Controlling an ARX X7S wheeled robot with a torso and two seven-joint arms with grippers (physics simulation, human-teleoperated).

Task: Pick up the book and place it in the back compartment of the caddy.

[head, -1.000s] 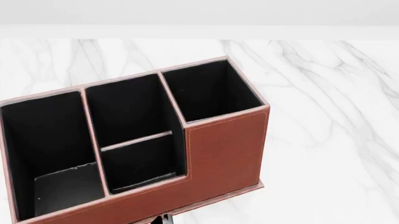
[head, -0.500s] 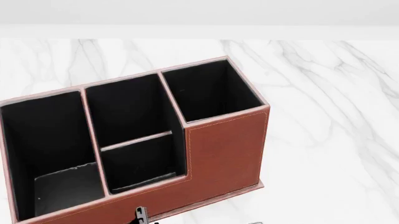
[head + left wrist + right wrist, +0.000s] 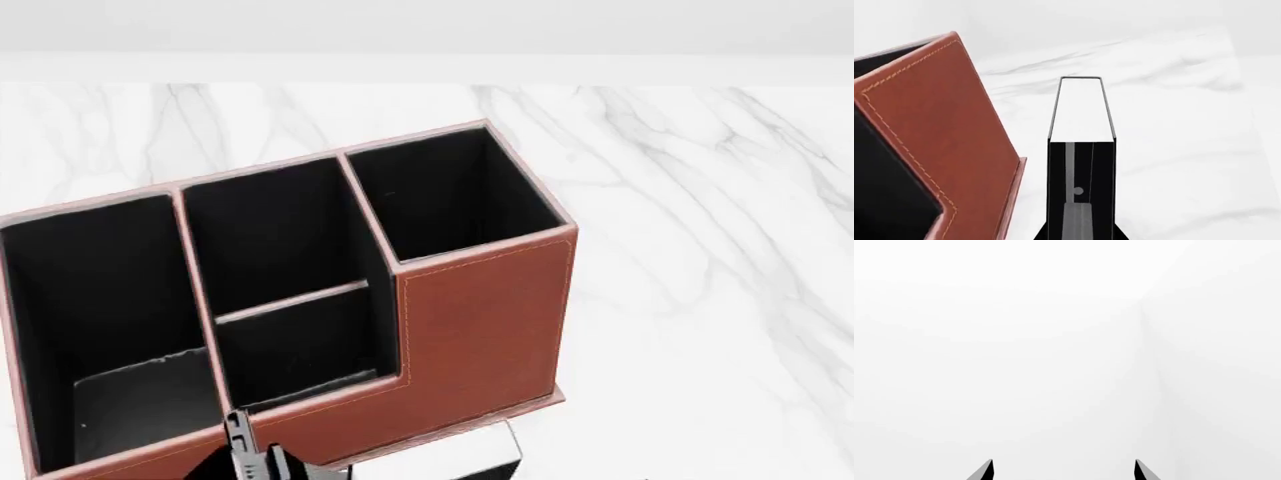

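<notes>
Since a moment ago, risen into the head view's lower edge: the left hand and, just right of it, the book, now peeking up beside the caddy near its front wall. From the left wrist view, pinching the book upright, white page edges showing, close beside the caddy but apart from it. Carry step under way (lift seemingly begun). Next: raise above the stitched rim, travel over to the back compartment, lower in squarely. Right hand spread, holding nothing, away from the marble tabletop.
</notes>
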